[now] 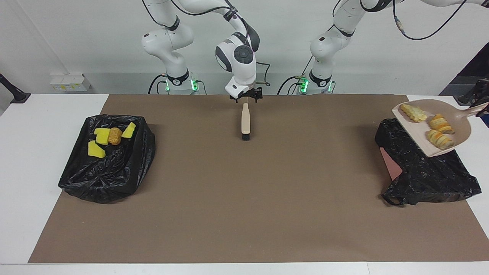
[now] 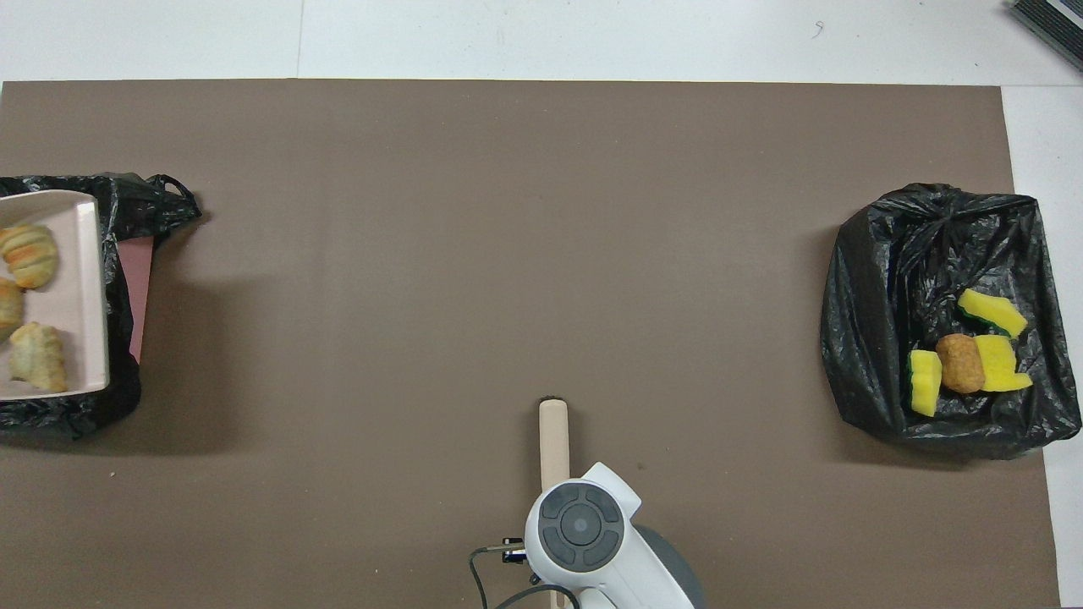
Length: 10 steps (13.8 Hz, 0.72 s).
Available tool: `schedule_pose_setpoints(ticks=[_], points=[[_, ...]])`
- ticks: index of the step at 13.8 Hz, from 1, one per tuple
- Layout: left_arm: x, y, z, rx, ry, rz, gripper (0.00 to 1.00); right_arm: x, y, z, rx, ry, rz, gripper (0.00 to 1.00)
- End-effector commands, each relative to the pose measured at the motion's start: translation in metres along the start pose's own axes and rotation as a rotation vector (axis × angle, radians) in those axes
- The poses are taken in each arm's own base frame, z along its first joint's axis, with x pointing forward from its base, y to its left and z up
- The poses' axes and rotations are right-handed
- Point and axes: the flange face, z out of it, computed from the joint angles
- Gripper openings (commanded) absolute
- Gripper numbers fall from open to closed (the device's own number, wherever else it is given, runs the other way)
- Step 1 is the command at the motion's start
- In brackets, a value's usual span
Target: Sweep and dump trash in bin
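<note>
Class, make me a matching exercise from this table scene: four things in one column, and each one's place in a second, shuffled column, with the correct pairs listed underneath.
Things
1. brush
2. bread pieces
3. yellow sponge bits
4. dustpan

Places
A. in the black bin bag at the right arm's end
B. lying on the brown mat, below the right gripper
C. raised over the black bin bag at the left arm's end
D. in the dustpan

Pairs: 1-B, 2-D, 3-A, 4-C
</note>
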Motion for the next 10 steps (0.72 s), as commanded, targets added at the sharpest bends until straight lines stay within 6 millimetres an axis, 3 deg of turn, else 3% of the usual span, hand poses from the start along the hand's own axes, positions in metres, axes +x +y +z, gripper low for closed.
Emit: schedule_pose_setpoints(ticks=[1, 3, 5, 7, 9, 10], points=[[-0.008, -0.013, -0.014, 0.042, -0.127, 0.020, 0.00, 0.037, 0.019, -0.053, 0.010, 0.077, 0.030, 1.00], [-0.009, -0.024, -0.019, 0.097, -0.268, 0.021, 0.00, 0.060, 0.038, -0.091, -0.004, 0.124, 0.056, 1.00], [0.008, -0.029, 0.009, 0.067, -0.359, -0.037, 0.00, 0.080, 0.062, -0.126, -0.039, 0.179, 0.056, 1.00], [0.041, -0.041, 0.034, 0.041, -0.438, 0.049, 0.00, 0.099, 0.089, -0.162, -0.035, 0.243, 0.039, 1.00], [0.072, -0.045, 0.060, 0.006, -0.529, 0.097, 0.00, 0.120, 0.137, -0.204, -0.056, 0.297, 0.058, 1.00], [0.078, -0.043, 0.073, -0.008, -0.592, 0.089, 0.00, 0.129, 0.161, -0.223, -0.060, 0.310, 0.041, 1.00]])
